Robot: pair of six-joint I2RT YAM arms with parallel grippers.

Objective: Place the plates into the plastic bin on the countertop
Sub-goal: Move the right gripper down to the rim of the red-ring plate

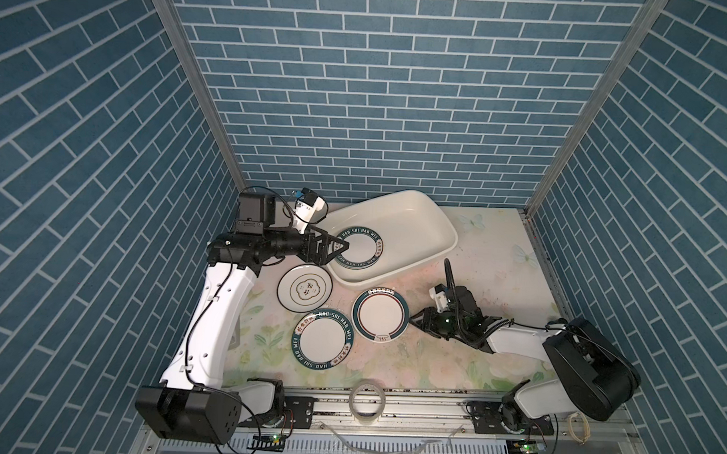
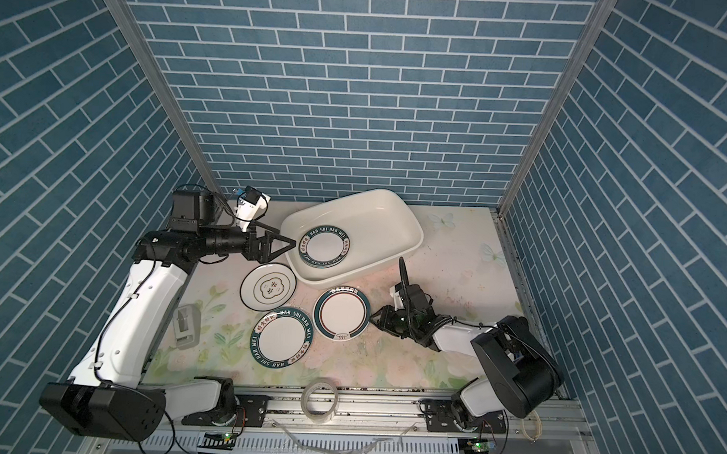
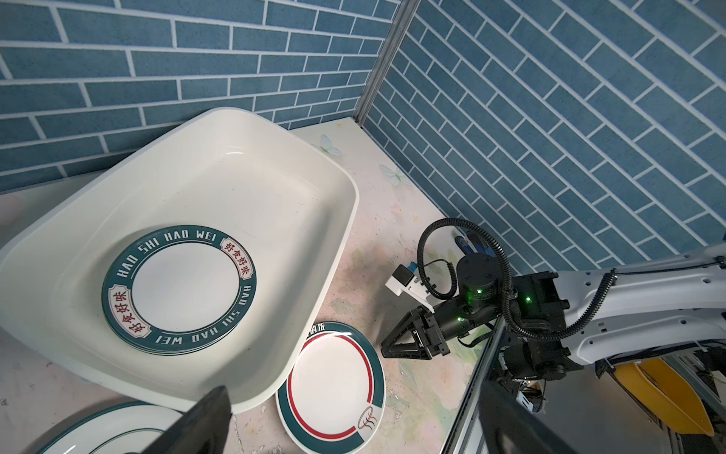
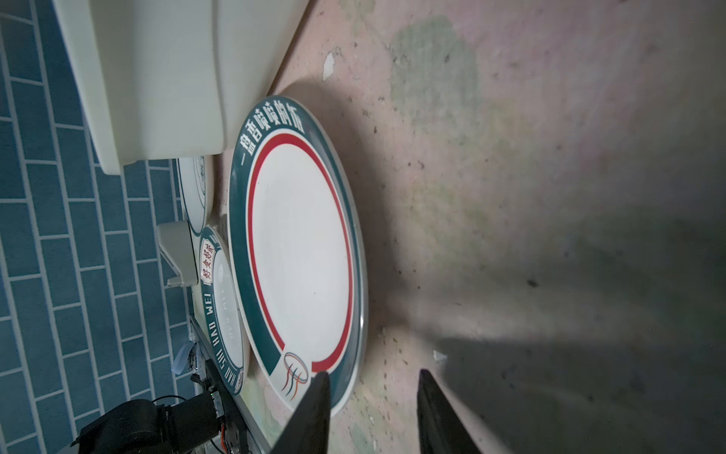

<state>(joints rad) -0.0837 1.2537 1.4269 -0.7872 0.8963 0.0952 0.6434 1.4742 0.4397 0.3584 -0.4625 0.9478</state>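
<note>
I'm holding my right pincer (image 4: 372,375) half-spread, empty, at the rim of the red-ring plate (image 4: 298,251) lying flat just ahead of it — pick step, I reckon — next needing a finger under that rim, then the plastic bin (image 4: 165,78) beyond.

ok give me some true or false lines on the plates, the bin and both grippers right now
1. A green-rimmed lettered plate lies inside the plastic bin. True.
2. Four plates lie outside the bin. False: three lie on the countertop, the flower-emblem plate, a second lettered plate and the red-ring plate.
3. The left gripper is open and holds nothing. True.
4. The right gripper holds the red-ring plate in the air. False: the right gripper is open beside that plate's edge, and the plate lies flat on the countertop.
5. The clear tape roll sits at the front edge, outside the bin. True.
</note>
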